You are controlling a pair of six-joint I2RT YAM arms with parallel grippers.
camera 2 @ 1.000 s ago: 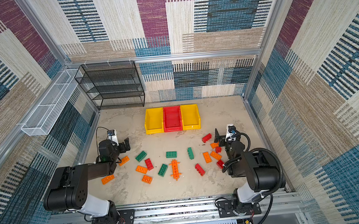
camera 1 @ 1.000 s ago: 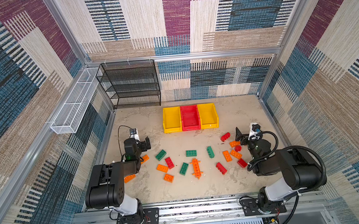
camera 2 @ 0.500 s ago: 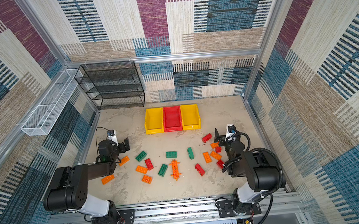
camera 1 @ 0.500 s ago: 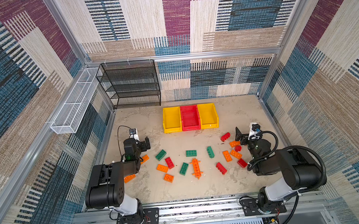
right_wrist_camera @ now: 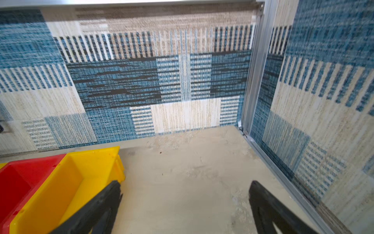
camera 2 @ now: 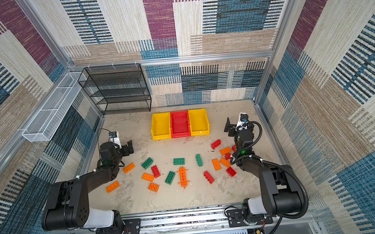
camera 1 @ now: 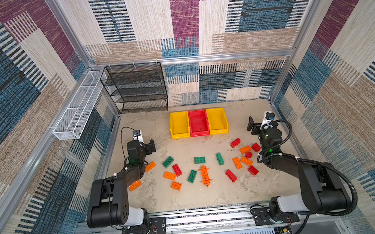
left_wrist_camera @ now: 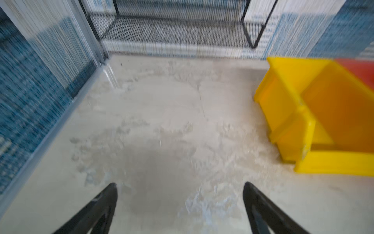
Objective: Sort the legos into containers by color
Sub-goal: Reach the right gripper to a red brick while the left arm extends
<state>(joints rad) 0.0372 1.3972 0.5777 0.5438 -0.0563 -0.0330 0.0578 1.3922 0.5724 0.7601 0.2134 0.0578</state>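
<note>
Beige tabletop [camera 1: 165, 201] bears three bins [camera 1: 199, 133] in a row, scattered legos [camera 1: 199, 159]; black mesh rack [camera 1: 140, 98] at back

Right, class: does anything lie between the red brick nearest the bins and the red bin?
The right-hand yellow bin does, in part. In a top view, bare table and then the front corner of that yellow bin lie between the red brick and the red bin. The yellow bin on its right stands partly across that line.
</note>
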